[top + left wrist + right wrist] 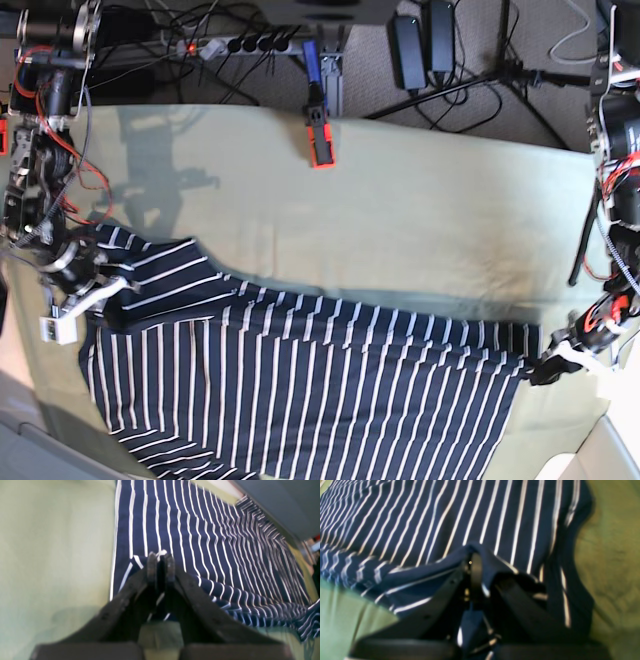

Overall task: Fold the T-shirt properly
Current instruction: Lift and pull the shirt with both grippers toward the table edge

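Observation:
The T-shirt (300,390), dark navy with thin white stripes, lies spread across the front of the table, with one edge lifted between the two arms. At the right of the base view, my left gripper (548,370) is shut on a pinched fold of the T-shirt's edge. The left wrist view shows its fingertips (160,555) closed on striped cloth (200,542). At the left of the base view, my right gripper (100,285) is shut on the T-shirt near a sleeve. In the right wrist view, fabric (445,517) bunches over the right gripper (476,557).
An olive-green table cloth (400,210) covers the table. An orange and blue clamp (322,140) sits on the back edge. A power strip (240,45), cables and a stand (500,60) are on the floor behind. The table's front edge runs close to the shirt's lower left.

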`<state>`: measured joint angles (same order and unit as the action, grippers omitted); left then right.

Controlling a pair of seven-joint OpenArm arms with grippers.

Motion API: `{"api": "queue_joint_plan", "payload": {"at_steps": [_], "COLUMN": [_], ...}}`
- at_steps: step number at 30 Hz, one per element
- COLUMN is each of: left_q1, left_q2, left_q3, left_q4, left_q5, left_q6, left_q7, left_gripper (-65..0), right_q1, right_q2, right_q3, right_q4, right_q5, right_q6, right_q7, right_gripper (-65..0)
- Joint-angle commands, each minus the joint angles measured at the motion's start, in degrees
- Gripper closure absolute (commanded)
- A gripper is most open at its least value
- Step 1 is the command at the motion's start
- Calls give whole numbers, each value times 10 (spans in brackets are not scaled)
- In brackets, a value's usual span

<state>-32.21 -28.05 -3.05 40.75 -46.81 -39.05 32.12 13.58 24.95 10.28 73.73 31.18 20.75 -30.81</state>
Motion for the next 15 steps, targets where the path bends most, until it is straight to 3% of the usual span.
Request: {"api": "queue_joint_plan", "payload": {"at_steps": [1, 8, 11, 14, 15], "left_q1": [-23, -25, -25, -25, -25], "left_q2": [-6, 9, 9, 9, 9], "left_q3": [-3, 53, 72, 72, 72], "left_q4": [3, -1, -1, -1, -1], "left_q5": [-4, 49, 73, 79, 85], "left_q6": [-10, -10, -10, -10, -10], "left_q7": [-24, -84, -125, -129, -129], "left_gripper": [0, -5, -88, -213, -266], "right_q1": [32, 117, 132, 133, 133], "right_q2": [10, 8, 6, 6, 6], "right_q3": [-7, -66, -77, -77, -77], "right_q4": [-5, -76, -99, -120, -125], "right_q5": [-1, -47, -53, -54, -54], "right_q6": [31, 31, 30, 30, 30], "right_q7": [14, 18, 20, 43, 47], "right_gripper": [0, 0, 0, 0, -91]}}
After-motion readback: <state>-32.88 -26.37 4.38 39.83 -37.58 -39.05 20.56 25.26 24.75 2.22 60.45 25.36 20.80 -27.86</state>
